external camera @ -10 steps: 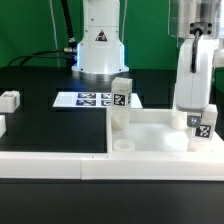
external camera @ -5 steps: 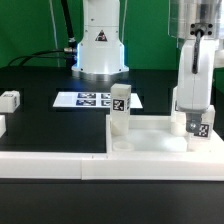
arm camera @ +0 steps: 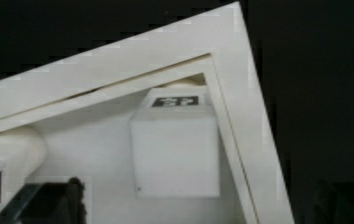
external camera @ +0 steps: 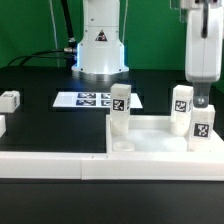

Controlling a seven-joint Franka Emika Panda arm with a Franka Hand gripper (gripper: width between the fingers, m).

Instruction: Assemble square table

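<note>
Gripper [external camera: 203,100] has risen off the slab's corner at the exterior view's right, now above the leg tops. Far right-corner leg [external camera: 181,111], previously hidden behind the gripper, now stands exposed, upright, apart from the fingers.

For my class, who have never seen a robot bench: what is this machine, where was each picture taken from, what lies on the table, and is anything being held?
A robot arm works at a black table. One camera watches from outside; the other rides on the wrist, looking down. The gripper hangs above the square table, a white rimmed slab, with nothing visibly between its fingers. Three stubby tagged legs stand upright on the slab; a fourth lies apart at the exterior view's left. The marker board lies flat behind.
</note>
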